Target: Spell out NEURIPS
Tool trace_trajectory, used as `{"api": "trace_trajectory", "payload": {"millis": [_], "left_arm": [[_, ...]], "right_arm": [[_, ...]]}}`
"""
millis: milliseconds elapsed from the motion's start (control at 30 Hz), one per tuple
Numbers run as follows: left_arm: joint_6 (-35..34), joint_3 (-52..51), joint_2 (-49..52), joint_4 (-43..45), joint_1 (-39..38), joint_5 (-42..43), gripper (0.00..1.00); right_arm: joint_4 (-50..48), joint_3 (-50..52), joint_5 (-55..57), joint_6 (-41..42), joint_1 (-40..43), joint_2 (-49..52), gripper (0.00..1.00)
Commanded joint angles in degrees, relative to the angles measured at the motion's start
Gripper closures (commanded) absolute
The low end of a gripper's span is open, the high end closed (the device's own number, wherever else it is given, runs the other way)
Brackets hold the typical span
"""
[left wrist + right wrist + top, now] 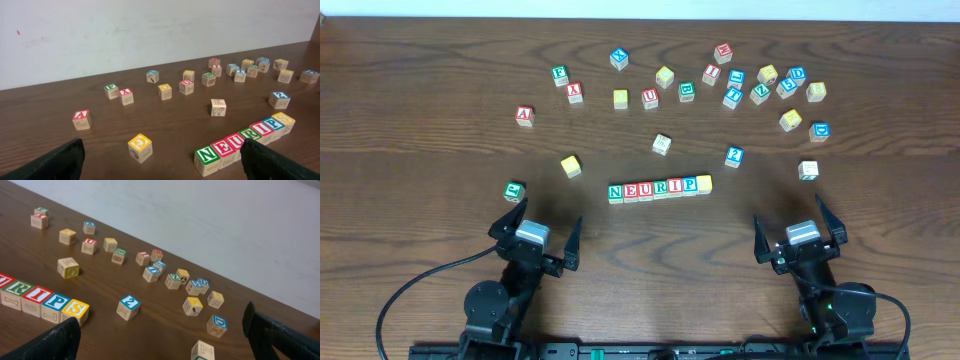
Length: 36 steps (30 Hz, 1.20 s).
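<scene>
Closest of all, the left gripper point(550, 212) and the right gripper point(788, 210) are sitting by the front edge of the tabletop point(420, 150). Both are spreading their jaws wide open and are holding nothing.

The NEURIPS row point(660, 188) is lying a little farther in, by the middle of the tabletop. It is sitting between the 2 grippers and is not touching them. All 7 cubes are standing side by side and touching, showing N, E, U, R, I, P, S. The long side of the row is running left to right, parallel to the front edge. The N cube point(616, 191) is sitting at the left end, nearer the left gripper. The yellow S cube point(704, 184) is sitting at the right end, nearer the right gripper.

I am thinking the word is looking done. If 1 end is needing a small push, the arm nearer that end should be reaching forward for it.

A green cube point(514, 189) is lying just past the left gripper. A blue 2 cube point(734, 155) is lying past the S end. Many spare cubes are lying toward the far edge, well apart from the row.
</scene>
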<state>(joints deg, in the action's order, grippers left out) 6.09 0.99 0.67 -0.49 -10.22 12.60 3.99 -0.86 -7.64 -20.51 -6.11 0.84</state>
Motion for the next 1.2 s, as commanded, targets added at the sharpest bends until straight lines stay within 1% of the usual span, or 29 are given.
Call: {"api": "trace_trajectory", "payload": {"millis": [0, 100, 200, 300, 400, 467, 733, 967, 1167], "left_arm": [[0.5, -0.8, -0.5, -2.3, 0.3, 1.7, 0.02], [0.5, -0.8, -0.5, -2.3, 0.3, 1.8, 0.02], [0.5, -0.8, -0.5, -2.3, 0.3, 1.7, 0.02], [0.5, -0.8, -0.5, -2.3, 0.3, 1.7, 0.02], [0.5, -0.8, -0.5, -2.3, 0.3, 1.8, 0.02], [0.5, -0.8, -0.5, -2.3, 0.3, 1.8, 0.02], [0.5, -0.8, -0.5, -2.3, 0.3, 1.8, 0.02], [0.5, -0.8, -0.5, -2.3, 0.3, 1.7, 0.02], [0.5, -0.8, -0.5, -2.3, 0.3, 1.7, 0.02]], "right_arm": [[-1.8, 0.6, 0.8, 2.1, 0.4, -0.5, 0.01], [-4.7, 0.6, 0.8, 2.3, 0.4, -0.5, 0.01], [-5.0, 0.6, 1.6, 2.3, 0.4, -0.5, 0.01], [-3.7, 0.6, 1.5, 2.7, 0.4, -0.5, 0.01], [0.2, 0.6, 2.1, 5.5, 0.4, -0.5, 0.01], [0.2, 0.5, 2.8, 6.6, 0.5, -0.3, 0.01], [0.3, 0.5, 3.1, 5.7, 0.5, -0.1, 0.01], [0.3, 0.5, 3.0, 5.4, 0.5, 3.2, 0.01], [0.1, 0.5, 2.8, 7.1, 0.4, 3.5, 0.01]]}}
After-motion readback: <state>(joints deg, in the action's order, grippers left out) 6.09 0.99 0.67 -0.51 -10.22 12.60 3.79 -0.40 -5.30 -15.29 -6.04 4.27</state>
